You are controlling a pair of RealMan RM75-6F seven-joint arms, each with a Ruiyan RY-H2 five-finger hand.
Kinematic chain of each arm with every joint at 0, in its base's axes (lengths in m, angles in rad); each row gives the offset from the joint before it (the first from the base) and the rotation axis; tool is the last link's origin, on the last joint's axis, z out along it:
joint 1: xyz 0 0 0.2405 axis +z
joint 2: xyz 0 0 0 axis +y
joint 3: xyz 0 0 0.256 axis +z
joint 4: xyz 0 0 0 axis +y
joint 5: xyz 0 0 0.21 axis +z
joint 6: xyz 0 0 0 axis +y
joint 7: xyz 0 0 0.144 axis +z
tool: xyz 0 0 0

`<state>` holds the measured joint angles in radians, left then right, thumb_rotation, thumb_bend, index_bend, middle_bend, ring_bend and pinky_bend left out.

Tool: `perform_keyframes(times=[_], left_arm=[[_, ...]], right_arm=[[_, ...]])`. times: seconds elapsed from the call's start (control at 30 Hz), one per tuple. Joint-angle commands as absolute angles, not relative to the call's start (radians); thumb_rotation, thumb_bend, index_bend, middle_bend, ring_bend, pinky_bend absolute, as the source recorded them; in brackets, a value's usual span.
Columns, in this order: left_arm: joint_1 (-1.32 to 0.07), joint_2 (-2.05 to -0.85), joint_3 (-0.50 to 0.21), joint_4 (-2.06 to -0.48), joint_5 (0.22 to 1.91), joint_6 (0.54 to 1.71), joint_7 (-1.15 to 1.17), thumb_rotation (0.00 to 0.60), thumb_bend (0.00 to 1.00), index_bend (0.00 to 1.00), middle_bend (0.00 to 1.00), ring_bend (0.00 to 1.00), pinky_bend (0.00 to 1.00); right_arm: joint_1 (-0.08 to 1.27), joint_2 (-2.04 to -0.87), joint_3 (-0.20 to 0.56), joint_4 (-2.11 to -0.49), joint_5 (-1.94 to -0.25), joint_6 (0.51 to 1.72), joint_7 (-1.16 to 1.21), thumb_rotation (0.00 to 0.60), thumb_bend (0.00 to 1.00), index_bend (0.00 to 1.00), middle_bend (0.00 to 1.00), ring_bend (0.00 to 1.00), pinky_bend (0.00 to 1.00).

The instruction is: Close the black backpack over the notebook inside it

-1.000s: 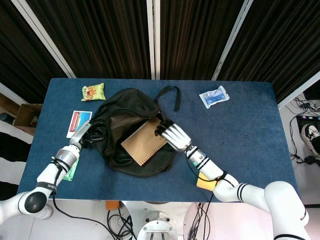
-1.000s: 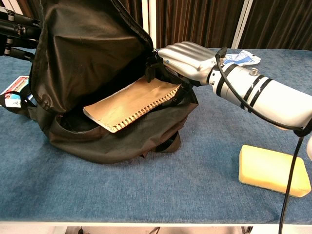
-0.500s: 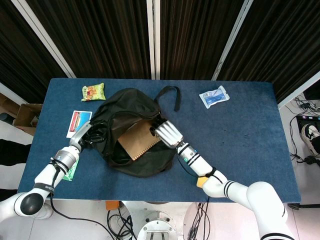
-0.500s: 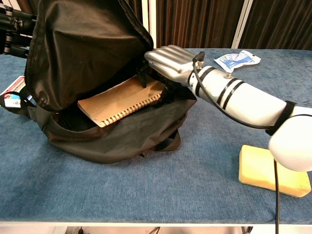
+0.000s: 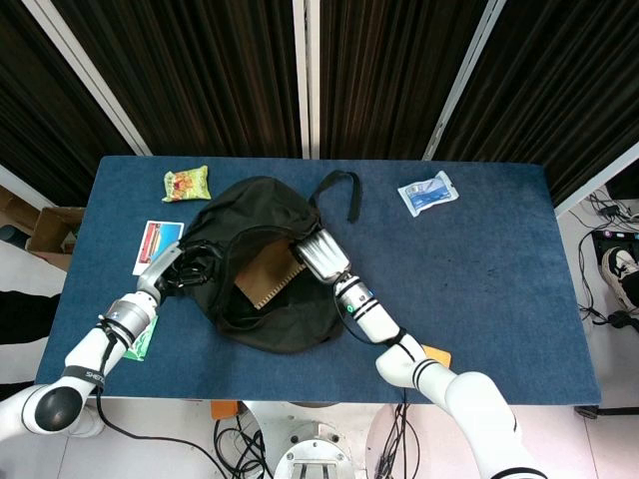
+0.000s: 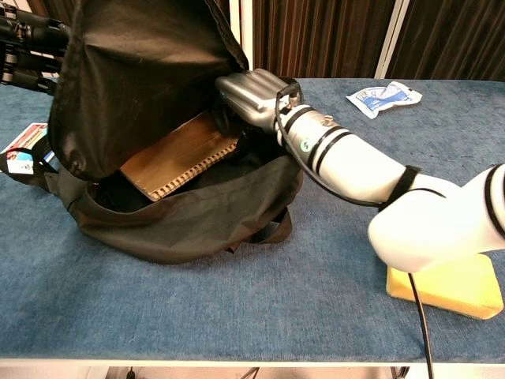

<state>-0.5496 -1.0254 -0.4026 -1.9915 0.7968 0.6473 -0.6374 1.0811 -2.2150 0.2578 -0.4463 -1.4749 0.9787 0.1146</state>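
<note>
The black backpack [image 5: 262, 321] lies on the blue table with its mouth open toward me. Its flap [image 6: 142, 79] is lifted, and my left hand [image 5: 186, 265] grips the bag's left rim; the same left hand [image 6: 28, 35] shows at the top left of the chest view. A brown spiral notebook [image 6: 177, 154] sits tilted inside the opening, mostly within the bag [image 5: 268, 277]. My right hand [image 6: 252, 95] grips the notebook's far end at the mouth, fingers bent down over it. The thumb is hidden.
A yellow sponge [image 6: 454, 284] lies at the front right beside my right forearm. A white packet [image 5: 427, 192] is at the back right, a green snack bag [image 5: 186, 183] at the back left, and a printed card [image 5: 158, 244] beside my left hand.
My right hand has moved left into the bag's mouth, sliding the notebook deeper inside. The left hand has kept the flap lifted.
</note>
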Motion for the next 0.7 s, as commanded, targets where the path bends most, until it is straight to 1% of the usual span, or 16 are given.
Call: perform_keyframes(times=[0.03,0.17,0.23,0.33,0.4,0.5,0.53,0.63,0.7], left_arm=[[-0.548,-1.025,-0.4,-1.985,0.794,0.651,-0.638,0.6,0.53,0.48,0.31,0.23,0.47],[-0.552,-1.03,-0.39,-1.961,0.788,0.657,-0.628,0.6,0.53,0.48,0.31,0.23,0.47],[-0.556,-1.037,-0.383,-1.948,0.786,0.668,-0.614,0.6,0.53,0.48,0.31,0.23,0.47],[-0.558,-1.047,-0.377,-1.941,0.78,0.677,-0.607,0.6,0.53,0.48,0.31,0.23,0.47],[-0.559,-1.05,-0.375,-1.937,0.78,0.676,-0.606,0.6,0.53,0.48,0.31,0.23,0.47],[-0.563,-1.054,-0.368,-1.928,0.787,0.682,-0.588,0.6,0.53,0.48,0.31,0.23,0.47],[-0.565,-1.056,-0.362,-1.924,0.792,0.691,-0.573,0.6,0.53,0.48,0.31,0.23,0.47],[-0.567,-1.062,-0.343,-1.916,0.805,0.723,-0.525,0.6,0.53,0.48,0.31,0.23,0.47],[-0.563,-1.063,-0.325,-1.913,0.826,0.756,-0.483,0.6,0.53,0.48,0.31,0.23,0.47]], right_arm=[[1.089,-2.227,0.242,-0.425,-1.486,0.996,0.153,0.6,0.0,0.71,0.52,0.36,0.51],[1.046,-2.177,0.188,-0.477,-1.539,1.098,0.169,0.6,0.0,0.68,0.48,0.35,0.47],[1.011,-2.129,0.161,-0.541,-1.563,1.158,0.149,0.6,0.0,0.67,0.47,0.35,0.46],[0.942,-2.025,0.112,-0.689,-1.6,1.238,0.083,0.6,0.0,0.65,0.46,0.35,0.46],[0.895,-1.939,0.078,-0.807,-1.619,1.273,0.021,0.6,0.0,0.64,0.45,0.35,0.45],[0.814,-1.779,0.027,-1.038,-1.629,1.309,-0.083,0.6,0.0,0.62,0.45,0.35,0.45],[0.782,-1.713,0.008,-1.13,-1.628,1.322,-0.129,0.6,0.0,0.62,0.45,0.35,0.45],[0.698,-1.559,-0.045,-1.335,-1.627,1.366,-0.228,0.6,0.0,0.61,0.44,0.35,0.45],[0.635,-1.464,-0.086,-1.439,-1.63,1.409,-0.277,0.6,0.0,0.6,0.45,0.35,0.45]])
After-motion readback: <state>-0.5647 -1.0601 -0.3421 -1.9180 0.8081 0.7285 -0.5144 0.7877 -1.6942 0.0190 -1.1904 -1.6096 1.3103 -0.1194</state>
